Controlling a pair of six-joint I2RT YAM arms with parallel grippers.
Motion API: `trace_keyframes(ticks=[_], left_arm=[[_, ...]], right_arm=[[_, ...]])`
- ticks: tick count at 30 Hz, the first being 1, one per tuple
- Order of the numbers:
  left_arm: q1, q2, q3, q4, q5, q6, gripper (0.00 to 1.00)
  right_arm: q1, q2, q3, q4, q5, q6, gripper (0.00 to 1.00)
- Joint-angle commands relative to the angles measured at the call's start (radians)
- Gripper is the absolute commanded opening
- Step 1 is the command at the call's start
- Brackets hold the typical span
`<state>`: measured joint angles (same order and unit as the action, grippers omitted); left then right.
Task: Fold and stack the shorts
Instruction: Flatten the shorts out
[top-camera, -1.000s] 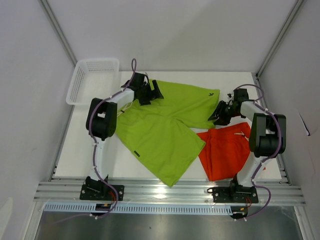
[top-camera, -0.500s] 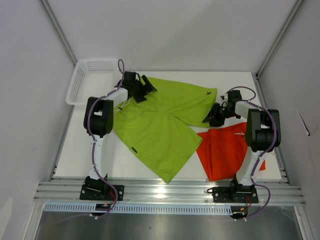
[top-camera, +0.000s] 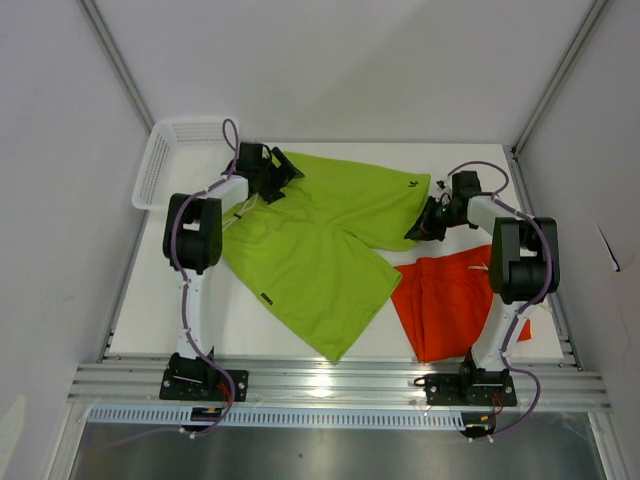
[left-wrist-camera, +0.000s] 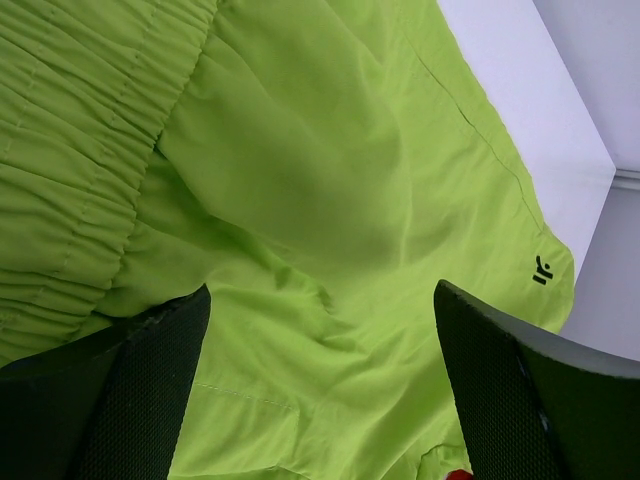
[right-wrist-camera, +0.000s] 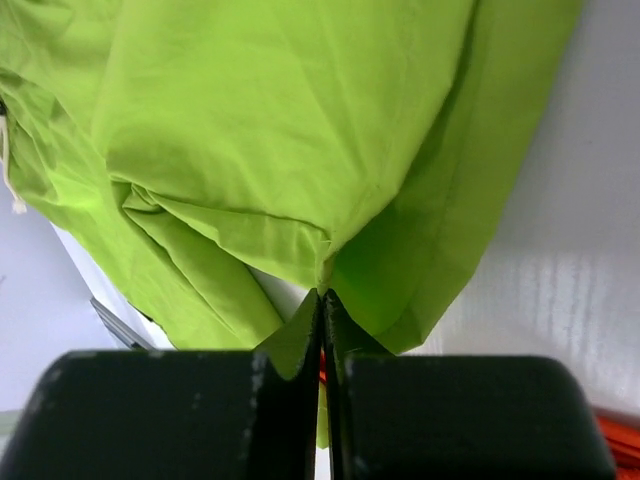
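Note:
The lime green shorts (top-camera: 330, 240) lie spread over the middle of the table, with a dark hem logo (left-wrist-camera: 543, 268) at the far right leg. The orange shorts (top-camera: 450, 305) lie crumpled at the near right, just beside the green ones. My left gripper (top-camera: 272, 172) stands open over the green waistband at the far left; in its wrist view the fingers (left-wrist-camera: 150, 380) straddle green cloth (left-wrist-camera: 330, 200). My right gripper (right-wrist-camera: 322, 296) is shut on a pinch of the green hem (right-wrist-camera: 300, 130) at the right leg's edge (top-camera: 418, 228).
A white mesh basket (top-camera: 185, 160) stands at the table's far left corner, just beyond the left gripper. Metal frame posts run up both back corners. Bare white table (top-camera: 480, 160) shows behind the right arm and along the left edge.
The right gripper has closed onto the green hem. The left gripper has moved toward the far left corner, staying open, and the green shorts have shifted slightly left.

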<state>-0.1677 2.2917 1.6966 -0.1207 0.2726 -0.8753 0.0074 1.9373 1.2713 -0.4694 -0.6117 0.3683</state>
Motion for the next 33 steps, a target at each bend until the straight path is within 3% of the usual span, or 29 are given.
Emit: trace_keyframes(ticks=[1, 13, 21, 23, 24, 28, 33], left_arm=[[0.005, 0.026, -0.015, -0.007, -0.035, -0.004, 0.95], [0.002, 0.025, -0.017, -0.008, -0.047, -0.001, 0.95], [0.002, 0.026, -0.012, -0.010, -0.042, 0.005, 0.95], [0.004, 0.026, -0.011, -0.011, -0.039, 0.010, 0.95], [0.004, 0.025, -0.011, -0.010, -0.038, 0.012, 0.95], [0.002, 0.006, -0.028, 0.021, -0.003, 0.030, 0.99], [0.000, -0.061, -0.116, 0.102, 0.060, 0.058, 0.99]], right_arm=[[0.022, -0.015, -0.022, 0.003, -0.029, -0.015, 0.00], [0.068, -0.270, -0.302, 0.058, 0.182, 0.011, 0.00], [0.031, -0.281, -0.310, 0.040, 0.253, -0.003, 0.02], [0.023, -0.259, -0.303, 0.040, 0.254, -0.005, 0.08], [0.020, -0.253, -0.293, 0.041, 0.253, -0.008, 0.25], [0.014, -0.259, -0.256, 0.038, 0.253, -0.005, 0.41], [0.017, -0.287, -0.182, 0.014, 0.237, 0.003, 0.49]])
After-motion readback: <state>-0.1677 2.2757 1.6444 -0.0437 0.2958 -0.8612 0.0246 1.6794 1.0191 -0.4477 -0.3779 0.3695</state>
